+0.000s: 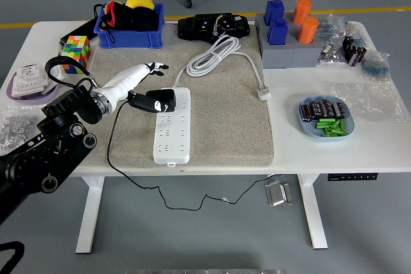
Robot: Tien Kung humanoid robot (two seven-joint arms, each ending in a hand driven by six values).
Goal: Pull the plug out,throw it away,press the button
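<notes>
A white power strip [172,134] lies lengthwise on the beige mat [237,126] in the middle of the table. A black plug [160,101] sits at the strip's far left part, and its thin black cable [110,152] runs down over the table's near edge. My left hand [142,97] reaches in from the left, with thumb and lower fingers closed on the black plug and the other fingers [154,67] stretched out above. I cannot tell whether the plug is still seated in its socket. The strip's own white cord [215,56] lies coiled behind it.
A blue bin [128,30] and a colour cube [76,51] stand at the back left. A black device [215,27] and a grey block with blue and orange pieces [289,46] stand at the back. A blue bowl of small parts [324,119] is at the right.
</notes>
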